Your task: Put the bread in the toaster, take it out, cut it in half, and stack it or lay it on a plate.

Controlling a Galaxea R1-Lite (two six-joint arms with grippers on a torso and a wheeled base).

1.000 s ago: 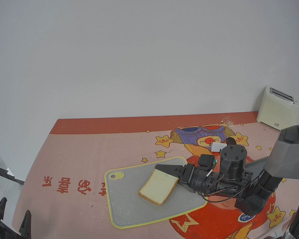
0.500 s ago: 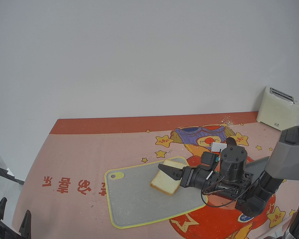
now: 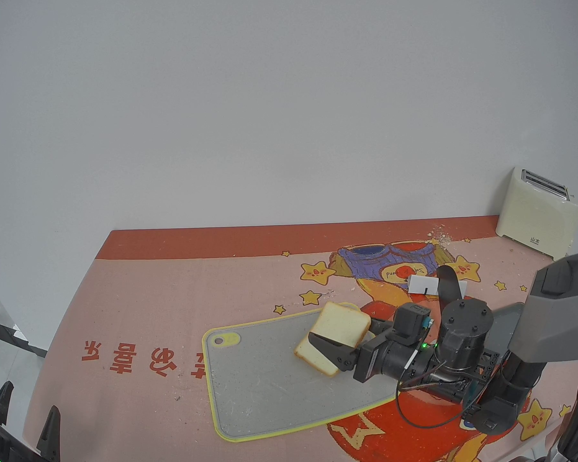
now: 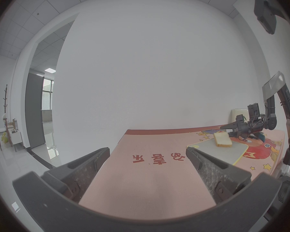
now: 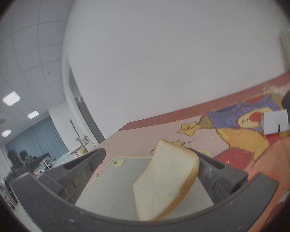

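On the cutting board [image 3: 257, 386], bread [image 3: 342, 326], tilted up

A pale bread slice [image 3: 338, 333] leans tilted on the grey cutting board [image 3: 257, 380], cream toaster [image 3: 537, 217] well apart.

The right arm [image 3: 494, 370] consists of matt black cylindrical joint housings, with small fasteners set in the round end cap, and a light grey angular link cover [image 3: 562, 303]. Thin black cables [image 3: 424, 380] loop loosely under the wrist, beside a small green indicator light. The right gripper [image 3: 331, 346] carries two dark grey tapered, wedge-shaped fingers with speckled inner faces on a curved dark grey bracket; the left gripper [image 4: 148, 165] is identical in form.
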